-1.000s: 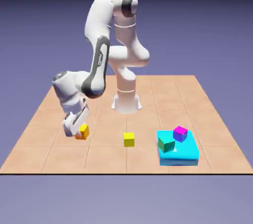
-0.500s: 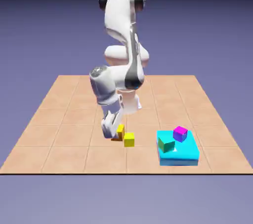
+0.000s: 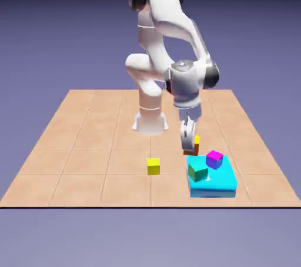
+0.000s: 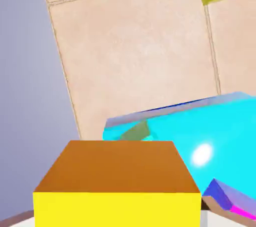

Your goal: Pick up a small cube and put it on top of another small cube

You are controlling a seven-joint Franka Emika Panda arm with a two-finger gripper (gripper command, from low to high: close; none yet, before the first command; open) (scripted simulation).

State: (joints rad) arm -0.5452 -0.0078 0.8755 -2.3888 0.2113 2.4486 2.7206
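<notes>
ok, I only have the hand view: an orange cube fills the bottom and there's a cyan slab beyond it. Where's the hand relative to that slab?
Observer: In the exterior view the gripper holds the orange cube by the cyan slab's far corner on the exterior view's left. It doesn't look to be over the slab yet.
Operator: What's on the slab? I see a green sliver and something purple.
Observer: Two cubes, set apart. A green cube is at the near left and a magenta cube is further back.
Operator: And the yellow one in my top corner?
Observer: The yellow cube sits alone on the table, to the exterior view's left of the slab and not touching it.
</notes>
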